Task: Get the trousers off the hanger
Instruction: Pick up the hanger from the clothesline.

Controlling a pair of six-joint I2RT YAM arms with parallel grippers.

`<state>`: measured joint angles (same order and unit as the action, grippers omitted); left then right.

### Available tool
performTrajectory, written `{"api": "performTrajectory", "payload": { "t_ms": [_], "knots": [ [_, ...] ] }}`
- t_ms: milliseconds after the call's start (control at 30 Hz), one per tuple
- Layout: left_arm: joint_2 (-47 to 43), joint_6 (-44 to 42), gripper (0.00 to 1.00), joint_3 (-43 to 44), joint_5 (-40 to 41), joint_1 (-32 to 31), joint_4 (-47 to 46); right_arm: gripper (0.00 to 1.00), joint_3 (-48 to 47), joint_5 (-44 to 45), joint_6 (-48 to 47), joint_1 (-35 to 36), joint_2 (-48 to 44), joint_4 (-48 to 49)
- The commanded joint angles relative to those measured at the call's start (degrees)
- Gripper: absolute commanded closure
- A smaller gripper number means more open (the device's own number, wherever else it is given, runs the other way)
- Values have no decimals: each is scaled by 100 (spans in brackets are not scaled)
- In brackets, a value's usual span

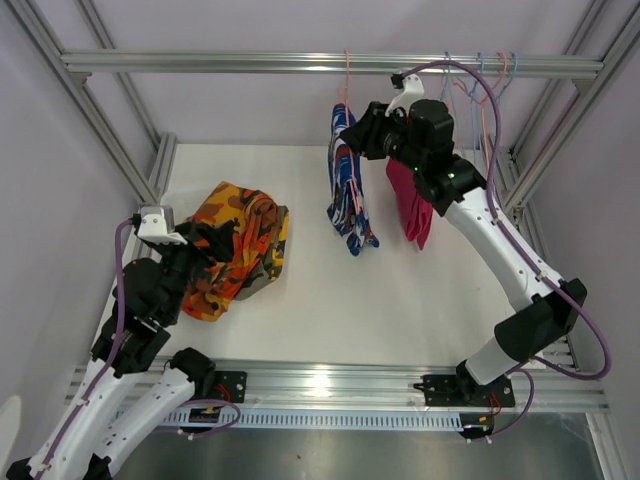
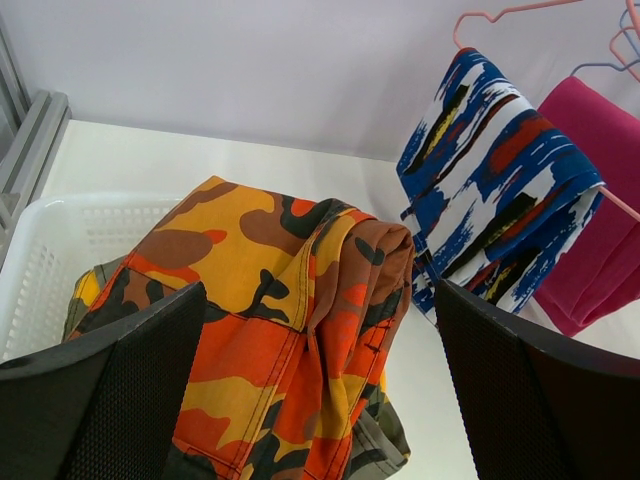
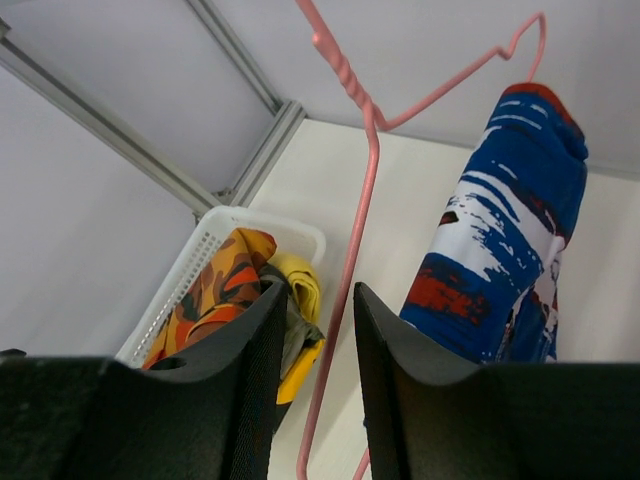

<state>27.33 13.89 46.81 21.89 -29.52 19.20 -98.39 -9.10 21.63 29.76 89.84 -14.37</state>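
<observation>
Left jaws gape wide over the orange patterned trousers in the basket at the bench's left edge. Right jaws, narrow, frame a pink hanger wire beside blue-red-white trousers hanging near the far edge

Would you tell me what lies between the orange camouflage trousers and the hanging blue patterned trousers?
Only bare white table lies between them, as the top external view shows.

Overhead view looking down, both wrist views close, all three share blue-patterned trousers
</observation>
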Motion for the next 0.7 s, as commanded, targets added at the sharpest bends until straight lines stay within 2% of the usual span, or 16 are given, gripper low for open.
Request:
{"api": "performTrajectory", "payload": {
  "t_ms": [0, 267, 367, 533, 633, 667],
  "knots": [
    [9, -132, 1, -31, 52, -54, -197, 62, -5, -109, 87, 127, 165, 391],
    [9, -150, 1, -31, 52, -63, -206, 65, -5, -355, 289, 153, 446, 716],
    [9, -150, 1, -40, 52, -63, -206, 69, 144, -557, 509, 118, 455, 988],
    [26, -150, 1, -23, 43, -72, -206, 70, 689, -829, 983, 74, 280, 1743],
    [27, -150, 1, -49, 35, -80, -206, 76, 961, -917, 1237, 48, 201, 2077],
    [27, -150, 0, -40, 35, -72, -198, 82, 1023, -935, 1291, 39, 174, 2157]
  ]
}}
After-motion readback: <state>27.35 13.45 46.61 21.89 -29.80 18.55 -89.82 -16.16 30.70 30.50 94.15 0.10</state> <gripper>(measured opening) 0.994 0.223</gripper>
